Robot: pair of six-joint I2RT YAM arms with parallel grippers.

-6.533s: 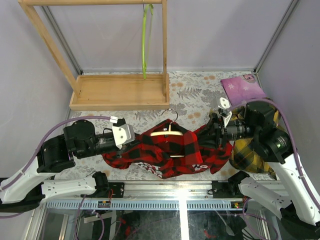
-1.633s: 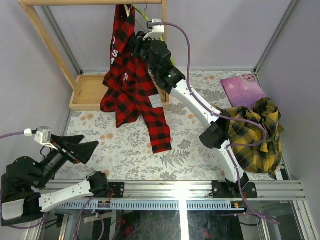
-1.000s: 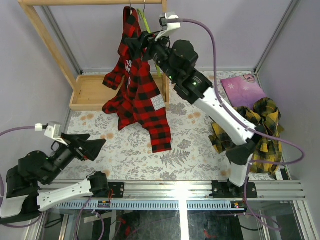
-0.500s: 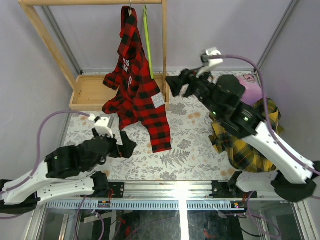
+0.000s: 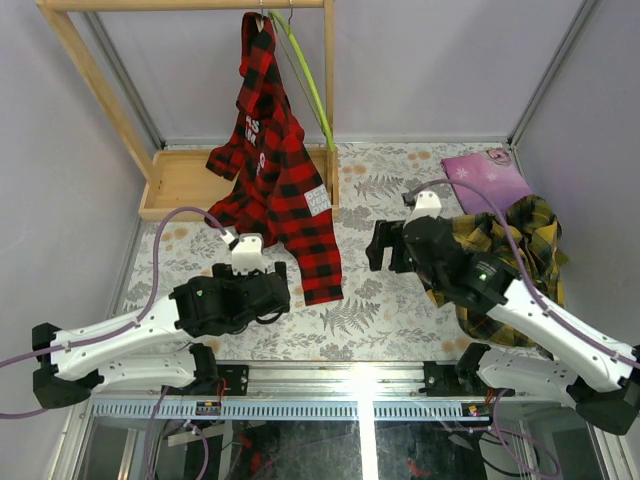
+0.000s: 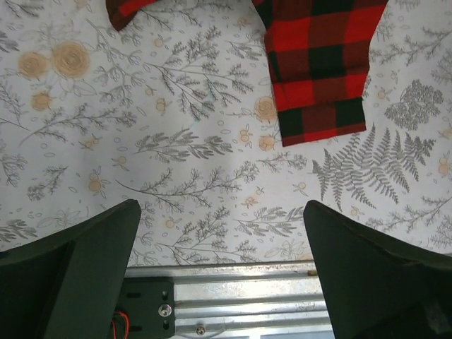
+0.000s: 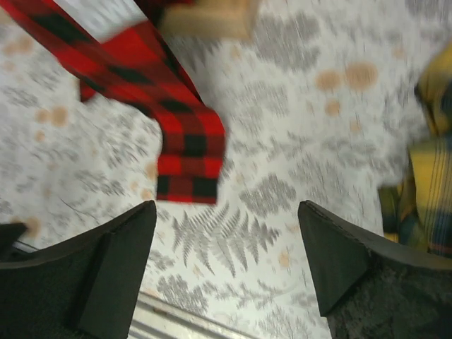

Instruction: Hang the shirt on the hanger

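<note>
Right tool (image 5: 378, 246) has let go of the shirt (image 5: 268, 165) and drawn back well above the surface (image 5: 400, 170), its jaws spread and empty, while the left tool (image 5: 268, 290), also released, has swung in near the trailing sleeve. The shirt now hangs from the rail (image 5: 190, 4) beside the green hanger (image 5: 310, 90). Its own hanger is hidden by the cloth, so the task looks done.

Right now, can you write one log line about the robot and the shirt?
red plaid shirt: hanging on wooden rack | left gripper: open, empty | right gripper: open, empty
</note>
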